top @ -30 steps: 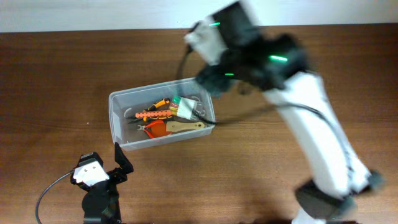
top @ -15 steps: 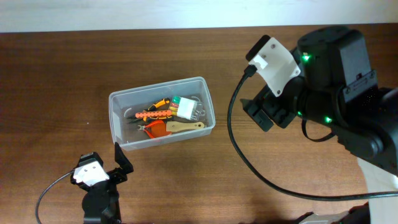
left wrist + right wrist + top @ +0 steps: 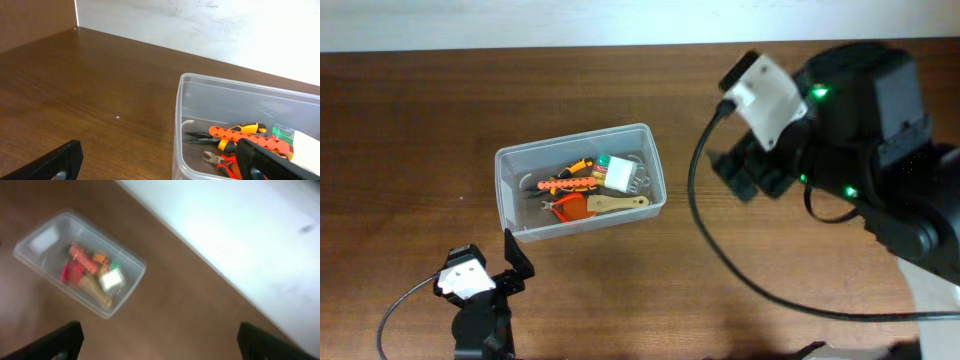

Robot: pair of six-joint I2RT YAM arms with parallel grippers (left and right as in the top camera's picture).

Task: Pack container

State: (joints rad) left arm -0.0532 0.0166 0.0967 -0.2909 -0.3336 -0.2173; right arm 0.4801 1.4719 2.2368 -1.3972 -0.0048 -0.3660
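Observation:
The container (image 3: 570,139) is a large clear bin on the brown table, left of centre. It holds orange pliers (image 3: 570,182), red cutters (image 3: 565,206), a wooden-handled tool (image 3: 618,203) and a small clear box (image 3: 620,172). My left gripper (image 3: 515,258) sits low, just in front of the bin's near left corner. In the left wrist view it (image 3: 157,165) is open and empty beside the bin's rim (image 3: 225,82). My right gripper (image 3: 740,175) is raised to the right of the bin. In the right wrist view it (image 3: 162,345) is open and empty, with the bin (image 3: 44,239) far below.
A white wall strip (image 3: 520,25) runs along the table's far edge. The right arm's black cable (image 3: 705,230) hangs over the table right of the bin. Bare wood surrounds the bin on all sides.
My right arm has swung from above the bin's far right corner out to the right and is still moving. The left arm and the bin's contents have not moved.

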